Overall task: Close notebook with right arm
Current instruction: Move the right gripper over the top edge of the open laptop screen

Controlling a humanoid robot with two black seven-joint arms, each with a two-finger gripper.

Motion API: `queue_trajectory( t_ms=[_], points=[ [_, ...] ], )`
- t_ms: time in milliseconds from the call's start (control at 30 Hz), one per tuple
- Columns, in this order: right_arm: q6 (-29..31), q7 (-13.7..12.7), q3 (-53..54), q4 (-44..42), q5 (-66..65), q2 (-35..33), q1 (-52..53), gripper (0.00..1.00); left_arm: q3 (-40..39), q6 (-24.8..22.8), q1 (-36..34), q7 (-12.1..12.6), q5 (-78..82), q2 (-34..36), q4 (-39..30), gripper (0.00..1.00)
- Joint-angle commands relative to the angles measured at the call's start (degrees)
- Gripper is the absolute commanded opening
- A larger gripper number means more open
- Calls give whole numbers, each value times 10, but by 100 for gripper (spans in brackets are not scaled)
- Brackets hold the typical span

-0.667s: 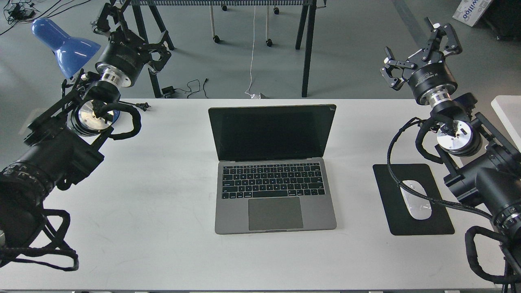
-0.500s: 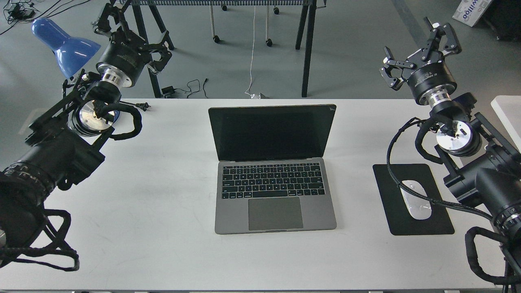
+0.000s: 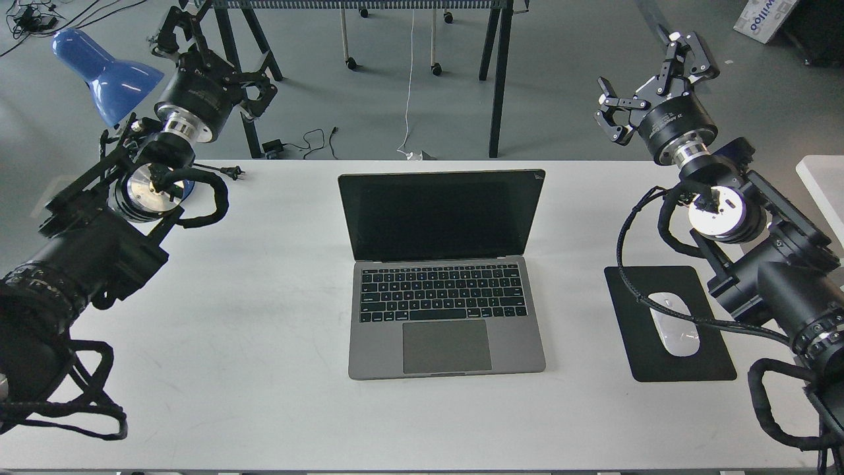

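Jaws apart, right gripper [image 3: 653, 76] above table [image 3: 264, 316]

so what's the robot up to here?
Nothing is being handled yet. The laptop sits open on the white table, screen dark. The right arm's end effector is open and raised beyond the table's far right corner, well clear of the lid. The left end effector hangs by the blue lamp; it is open too.
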Motion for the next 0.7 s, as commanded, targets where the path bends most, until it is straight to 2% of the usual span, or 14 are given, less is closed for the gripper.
queue_trajectory(
  t_ms=[0, 367, 667],
  points=[
    [-5, 0, -28, -20, -1, 21, 20, 100, 0, 0, 0, -1, 0, 0, -1, 100],
    [-14, 1, -69, -72, 0, 95, 43, 100, 0, 0, 0, -1, 0, 0, -1, 100],
    [-13, 0, -78, -65, 0, 104, 37, 100, 0, 0, 0, -1, 0, 0, -2, 100]
  ],
)
